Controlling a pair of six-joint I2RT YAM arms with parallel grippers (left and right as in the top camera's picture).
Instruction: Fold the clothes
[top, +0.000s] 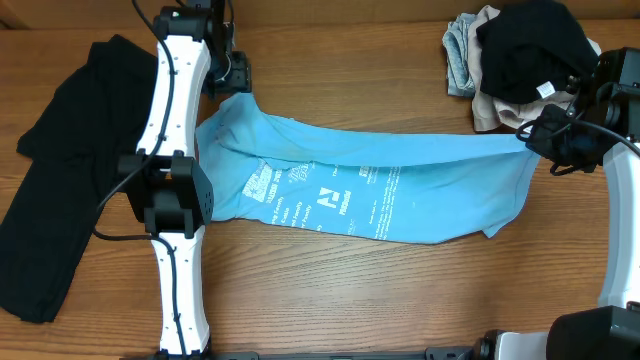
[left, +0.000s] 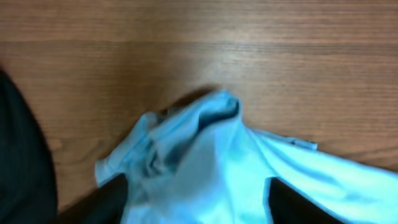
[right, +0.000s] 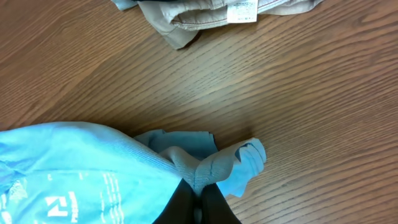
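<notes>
1. Left gripper (left: 194, 193) is let go. Its fingers (left: 109, 199) are spread wide, and the bunched left end of the shirt (top: 400, 175) lies loose between them on the table (top: 330, 300).
2. Right gripper (right: 200, 199) is clenched on a scrunched bit of the shirt's right edge, with the cloth pinched tight between both fingers.
3. Shirt itself is light blue and stretched into a long band, left to right across the middle of the table. The white print faces up. The far edge is pulled fairly straight and the near edge sags toward the near side.
4. Stuff around: a big black garment (top: 60, 180) is spread on the left, running far to near. The left arm (top: 170, 100) lies right along its right edge and crosses over the shirt's left end. The left wrist view shows a dark bit at the left border, close to the shirt.
5. Far right has a pile (top: 520, 60): a black piece (top: 525, 35) on top, a beige one (top: 490, 108) under it, and a grey-blue one (top: 460, 50) on the left. It sits just beyond the right gripper, near the shirt's far right corner, with a strip of wood between them.
6. Open room: there's bare wood along the near side between the two arms. There's also a wide bare strip on the far side, between the left arm and the pile.
</notes>
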